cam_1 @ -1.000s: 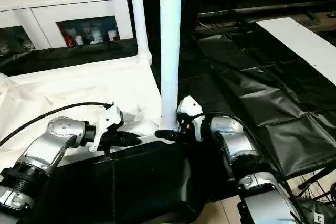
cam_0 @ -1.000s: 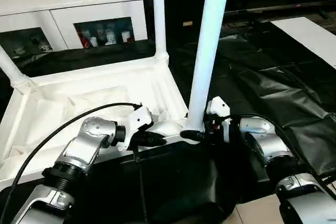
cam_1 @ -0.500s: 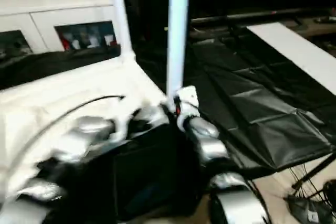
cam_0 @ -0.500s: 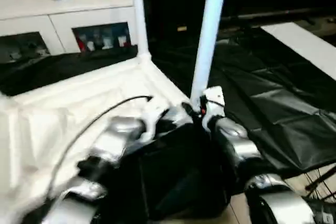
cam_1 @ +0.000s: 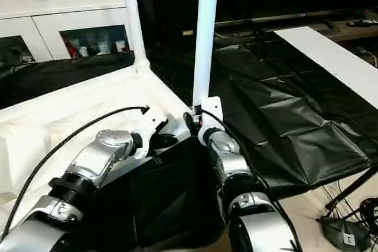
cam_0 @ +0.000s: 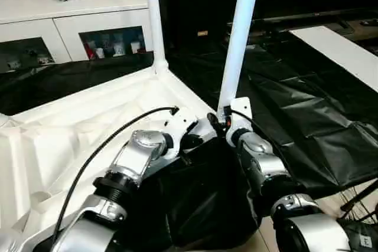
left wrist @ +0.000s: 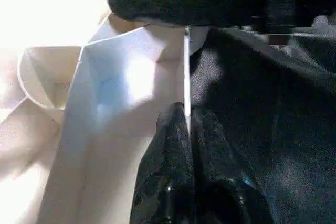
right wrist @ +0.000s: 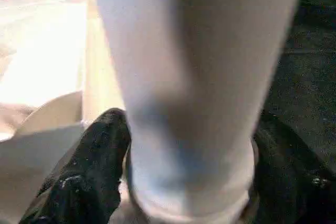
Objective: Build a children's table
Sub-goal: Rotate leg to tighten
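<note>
White leg [cam_0: 237, 45] upright in tabletop [cam_0: 65, 128] corner, right fingers [right wrist: 94, 171] astride.

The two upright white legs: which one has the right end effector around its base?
The nearer leg, at the tabletop's near corner, with a black finger on each side; the farther leg stands alone at the far corner.

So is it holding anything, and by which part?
Left gripper pinches the tabletop's side wall; right gripper straddles the near leg's base.

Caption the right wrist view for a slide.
Right claw straddles the base of an upright white tapered tube leg in the white plastic tabletop.
</note>
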Controlling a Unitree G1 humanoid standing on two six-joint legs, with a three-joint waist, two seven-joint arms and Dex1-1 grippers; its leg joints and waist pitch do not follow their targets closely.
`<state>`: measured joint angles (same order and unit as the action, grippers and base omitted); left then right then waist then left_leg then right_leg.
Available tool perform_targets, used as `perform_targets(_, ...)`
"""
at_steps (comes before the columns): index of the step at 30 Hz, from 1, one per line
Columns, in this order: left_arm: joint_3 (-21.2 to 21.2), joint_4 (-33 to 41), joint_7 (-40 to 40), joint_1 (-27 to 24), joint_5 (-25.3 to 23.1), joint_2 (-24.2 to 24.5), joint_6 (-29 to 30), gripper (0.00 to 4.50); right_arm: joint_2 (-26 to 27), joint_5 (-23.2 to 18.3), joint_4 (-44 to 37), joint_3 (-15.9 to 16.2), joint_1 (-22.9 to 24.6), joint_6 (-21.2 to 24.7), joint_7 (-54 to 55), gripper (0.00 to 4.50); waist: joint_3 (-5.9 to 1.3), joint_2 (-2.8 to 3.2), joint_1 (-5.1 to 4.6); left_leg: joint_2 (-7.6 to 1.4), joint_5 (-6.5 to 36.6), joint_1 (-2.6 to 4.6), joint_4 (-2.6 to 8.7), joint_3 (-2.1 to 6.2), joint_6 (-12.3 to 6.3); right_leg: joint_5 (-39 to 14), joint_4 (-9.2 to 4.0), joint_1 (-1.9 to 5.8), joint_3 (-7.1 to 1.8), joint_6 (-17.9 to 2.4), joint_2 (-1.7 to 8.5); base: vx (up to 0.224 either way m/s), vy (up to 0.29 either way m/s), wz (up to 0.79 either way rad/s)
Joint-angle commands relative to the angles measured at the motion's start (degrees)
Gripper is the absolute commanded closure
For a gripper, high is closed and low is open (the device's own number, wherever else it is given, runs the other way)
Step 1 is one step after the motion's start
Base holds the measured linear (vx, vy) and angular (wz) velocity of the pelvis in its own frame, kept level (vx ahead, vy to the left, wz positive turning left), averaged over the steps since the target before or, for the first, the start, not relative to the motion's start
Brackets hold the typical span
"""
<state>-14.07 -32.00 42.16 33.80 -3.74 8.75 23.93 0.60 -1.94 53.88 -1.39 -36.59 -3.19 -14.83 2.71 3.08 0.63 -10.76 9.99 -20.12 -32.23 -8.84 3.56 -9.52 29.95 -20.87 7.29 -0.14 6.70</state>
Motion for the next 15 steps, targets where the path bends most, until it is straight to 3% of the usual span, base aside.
perform_targets(1,-2.9,-1.3,1.4,-1.4,-2.1,1.1,1.5,4.5,-0.6,0.7,-2.6,3.7,0.1,-0.9,-6.1,0.8,-2.31,-0.3,-0.59,-1.43,36.5,0.79,4.86,1.63,0.68,-37.5,-4.92,0.59,-0.54,-1.4,2.39,0.0,0.0,0.0)
perform_targets(3,-3.4,0.1,3.4,-2.1,-2.1,2.5,0.9,4.5,-2.8,0.9,-4.3,4.4,0.2,-1.3,-9.5,0.66,-2.2,-0.29,-0.79,-1.48,37.3,1.1,4.73,1.43,0.6,-37.3,-5.01,0.07,-0.73,-1.9,2.34,0.0,0.0,0.0)
perform_targets(5,-4.0,1.9,5.9,-2.9,-1.7,4.2,0.8,4.5,-5.4,0.2,-6.7,5.4,1.0,-1.6,-15.8,0.66,-2.3,-0.43,-0.83,-1.57,35.0,0.29,4.81,1.54,0.03,-36.3,-4.68,0.75,-1.02,-2.5,2.68,0.0,0.0,0.0)
perform_targets(6,-4.4,2.9,7.4,-3.3,-1.5,5.3,1.0,4.5,-7.0,-0.3,-8.3,6.2,1.6,-1.8,-19.7,0.66,-2.4,-0.25,-0.7,-1.62,34.3,0.13,4.83,1.45,-0.13,-35.4,-4.45,0.73,-1.3,-2.9,2.77,0.0,0.0,0.0)
perform_targets(7,-4.4,2.9,7.4,-3.3,-1.5,5.3,1.0,4.5,-7.0,-0.3,-8.3,6.2,1.6,-1.8,-19.7,0.66,-2.48,-0.39,-0.45,-1.78,32.9,0.16,4.86,1.19,-0.53,-33.3,-4.21,0.49,-1.82,-4.0,2.71,0.0,0.0,0.0)
perform_targets(9,-6.0,6.9,15.0,-5.5,-0.2,10.2,-2.0,4.5,-13.4,-1.2,-13.5,9.0,4.6,-2.7,-33.4,0.66,-2.8,-0.64,0.13,-1.89,29.8,-0.08,4.72,0.87,-1.55,-29.6,-3.63,0.58,-2.44,-6.1,2.74,0.0,0.0,0.0)
perform_targets(11,-6.3,8.4,18.6,-6.5,0.8,12.4,-4.2,4.5,-16.1,-1.3,-15.1,10.4,5.8,-2.3,-39.0,0.66,-2.89,-0.69,0.95,-2.09,25.5,-0.27,4.47,0.15,-2.95,-23.5,-2.73,0.34,-3.28,-9.2,2.37,0.028,-0.015,0.06)
perform_targets(13,-6.4,10.5,23.5,-7.7,2.7,14.6,-6.2,4.5,-18.6,-1.0,-15.7,12.0,6.9,-2.8,-43.2,0.66,-2.95,-0.75,1.37,-2.03,24.0,-0.06,4.12,-0.42,-3.26,-21.9,-2.24,0.17,-3.59,-11.3,2.25,0.064,-0.041,0.13)
perform_targets(15,-6.3,12.4,27.0,-8.5,4.3,16.4,-6.1,4.5,-20.2,-1.3,-16.4,12.8,7.6,-3.1,-46.4,0.66,-3.02,-0.98,1.89,-2.09,20.8,-0.49,4.03,-0.75,-3.82,-20.7,-1.55,0.43,-3.96,-11.5,2.09,0.067,-0.041,0.05)
